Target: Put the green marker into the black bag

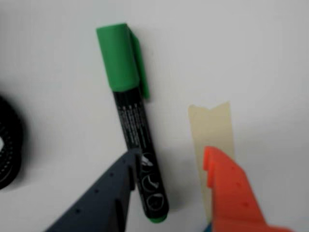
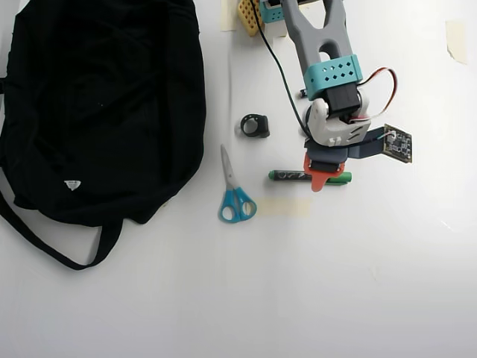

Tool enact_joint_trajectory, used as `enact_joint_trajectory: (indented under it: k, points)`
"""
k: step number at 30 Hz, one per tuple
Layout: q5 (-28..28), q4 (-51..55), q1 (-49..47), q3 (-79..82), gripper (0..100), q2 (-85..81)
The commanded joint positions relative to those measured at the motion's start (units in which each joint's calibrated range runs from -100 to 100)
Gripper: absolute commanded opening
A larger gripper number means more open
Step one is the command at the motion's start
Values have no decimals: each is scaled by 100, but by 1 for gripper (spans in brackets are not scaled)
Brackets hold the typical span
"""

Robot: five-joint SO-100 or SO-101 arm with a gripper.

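Wrist view: fingers [image 1: 169, 174] spread astride green marker [image 1: 133, 125], table bare beyond.

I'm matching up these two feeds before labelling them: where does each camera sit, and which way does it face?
Wrist view: rides on the arm, looking down past the gripper at the green marker on the table; a dark finger and an orange finger show.
Overhead view: fixed above the table, looking straight down; shows the arm entering from the top edge, the black bag, scissors and a small round black object.
Shared: the green marker, the gripper and a strip of tape.
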Motion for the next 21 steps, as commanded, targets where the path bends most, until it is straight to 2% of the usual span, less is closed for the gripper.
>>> enact_joint_trajectory:
  k: [1, 7, 13, 21]
  points:
    - [-13, -2, -24, -249, 19, -121]
    - [-19, 524, -46, -124, 30, -72]
    - [-3, 955, -39, -70, 31, -72]
    - [149, 989, -16, -142, 31, 169]
